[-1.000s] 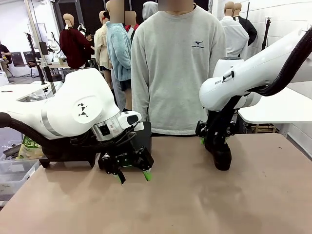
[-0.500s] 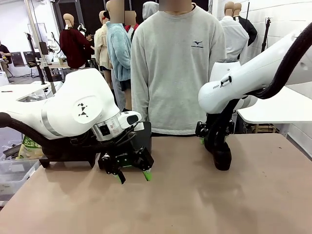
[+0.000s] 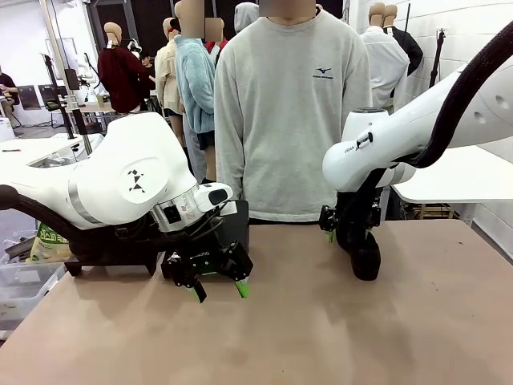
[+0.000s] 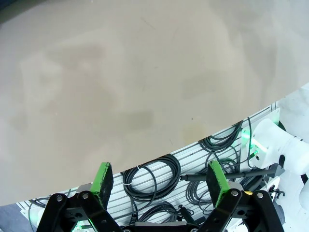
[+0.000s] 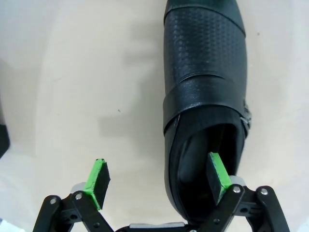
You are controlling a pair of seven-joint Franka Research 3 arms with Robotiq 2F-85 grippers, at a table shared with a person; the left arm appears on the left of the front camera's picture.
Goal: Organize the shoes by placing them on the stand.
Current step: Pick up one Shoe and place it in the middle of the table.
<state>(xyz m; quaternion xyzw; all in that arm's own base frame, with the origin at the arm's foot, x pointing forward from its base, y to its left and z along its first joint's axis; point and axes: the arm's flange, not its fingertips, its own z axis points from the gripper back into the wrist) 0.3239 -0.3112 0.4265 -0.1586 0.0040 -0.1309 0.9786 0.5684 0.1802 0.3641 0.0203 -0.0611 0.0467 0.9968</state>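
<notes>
So the right gripper (image 5: 157, 181) is hanging right over the heel end of one black shoe (image 5: 205, 87), jaws spread wide and not gripping anything. One green pad (image 5: 216, 175) sits over the shoe's opening and the other is out over bare table, so my guess is it's lining up to pinch the side wall of the shoe, one finger in and one out. From the front you can see that shoe (image 3: 365, 258) standing on the table (image 3: 337, 337) under the right arm, toward the far edge near the person (image 3: 292, 120).

The left gripper (image 3: 218, 289) is also wide open and empty, parked well above the near-left part of the table.

There's plenty of bare tabletop around the shoe. The black thing (image 3: 112, 255) behind the left arm might be the stand, can't really tell.
</notes>
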